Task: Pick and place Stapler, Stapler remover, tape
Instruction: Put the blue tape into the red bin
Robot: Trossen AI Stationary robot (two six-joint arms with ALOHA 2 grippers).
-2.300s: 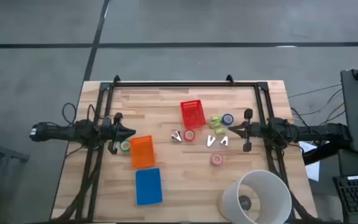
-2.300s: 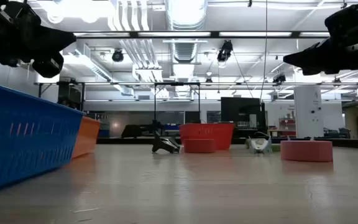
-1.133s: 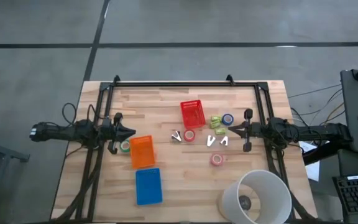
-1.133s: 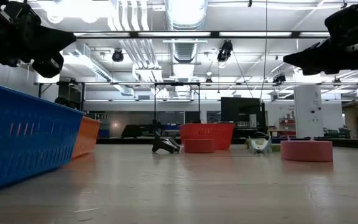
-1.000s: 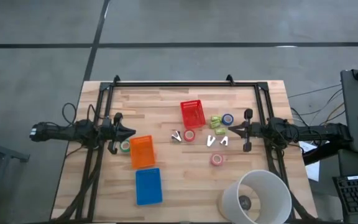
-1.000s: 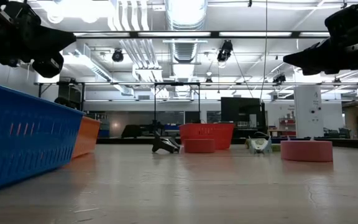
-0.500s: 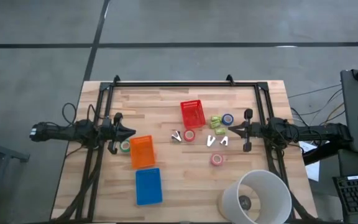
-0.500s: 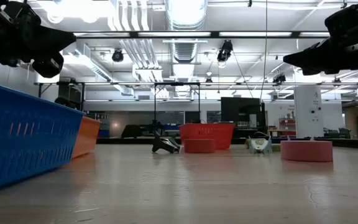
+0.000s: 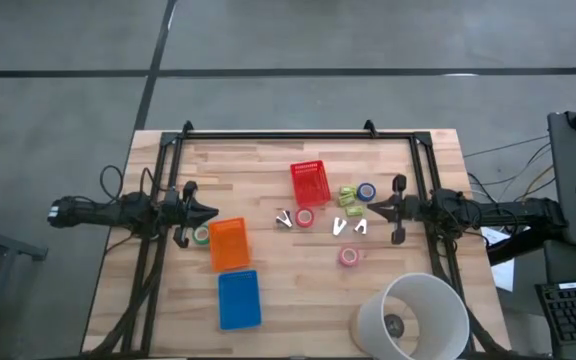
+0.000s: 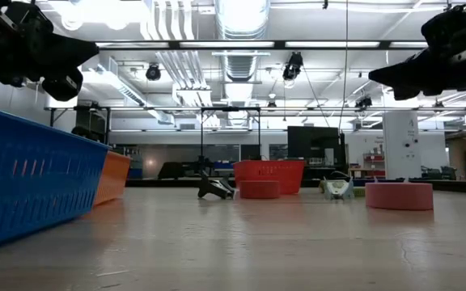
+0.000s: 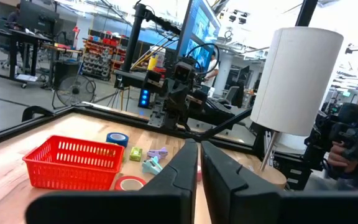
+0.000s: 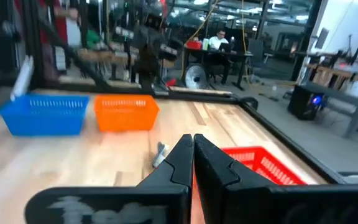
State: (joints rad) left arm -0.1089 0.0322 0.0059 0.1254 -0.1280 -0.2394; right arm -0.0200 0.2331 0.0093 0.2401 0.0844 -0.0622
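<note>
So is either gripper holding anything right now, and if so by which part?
No. The left gripper and right gripper are both shut on nothing, up off the table.

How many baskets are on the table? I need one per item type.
3: a red basket mid-table, an orange basket near the left gripper, and a blue basket beside the orange.
</note>
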